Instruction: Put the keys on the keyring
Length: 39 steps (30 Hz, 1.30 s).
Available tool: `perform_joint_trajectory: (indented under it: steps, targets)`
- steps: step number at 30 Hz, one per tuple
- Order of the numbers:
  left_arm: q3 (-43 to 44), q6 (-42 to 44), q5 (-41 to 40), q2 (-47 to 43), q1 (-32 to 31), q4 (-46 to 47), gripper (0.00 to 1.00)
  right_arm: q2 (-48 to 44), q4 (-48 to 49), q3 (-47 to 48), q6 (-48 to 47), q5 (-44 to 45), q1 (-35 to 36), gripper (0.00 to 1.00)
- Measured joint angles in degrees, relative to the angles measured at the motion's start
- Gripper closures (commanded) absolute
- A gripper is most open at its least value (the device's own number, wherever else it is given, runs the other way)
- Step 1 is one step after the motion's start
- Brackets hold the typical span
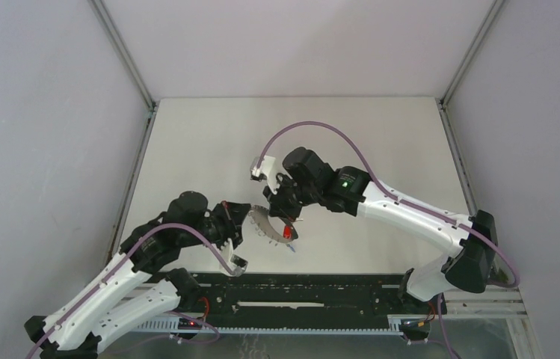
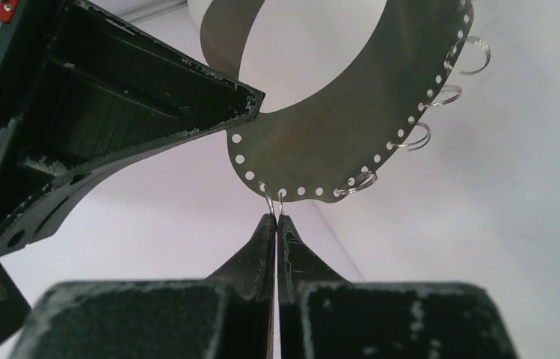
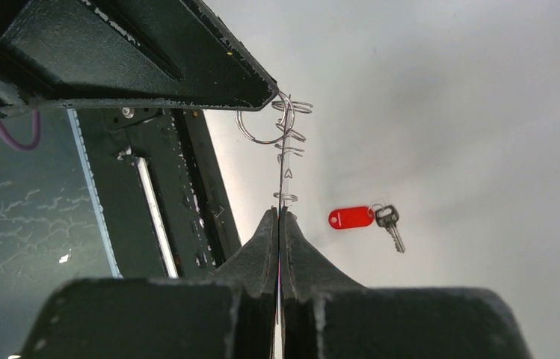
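Both claws are holding the keyring above the surface. The left claw is pinching shut on one of the small wire loops along the keyring's punched rim, while the right claw is clamping shut on the band's thin edge. The red-tagged key is lying loose on the surface, apart from the keyring and unthreaded. By my judgement no key is on yet: a loop is only being readied, and threading every key is remaining.
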Motion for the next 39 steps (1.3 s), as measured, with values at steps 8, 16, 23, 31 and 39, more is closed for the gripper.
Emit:
perform_joint_trajectory:
  steps: [8,16,23,31,39]
  targets:
    - [-7.9,4.2,-3.0,-2.6,-0.1,12.5,1.0,0.4,1.4,-1.0,3.1,1.6,-0.6,1.0]
    - [-15.4,7.7,-2.0,-5.7,-0.2,25.0,1.0,-4.2,7.8,-8.1,7.2,-2.1,-3.0,1.0]
    - [-17.4,10.1,-0.3,-6.6,-0.3,34.0,0.57,-11.8,17.7,-15.9,11.7,-7.3,-6.8,1.0]
    - [-15.9,-0.6,-4.7,-6.6,0.4,36.1,0.17,-16.9,20.5,-20.5,12.1,-10.7,-7.0,1.0]
    - [10.2,-30.2,-0.4,3.7,0.5,11.8,0.17,-19.3,22.4,-22.6,9.1,-2.8,-5.5,1.0]
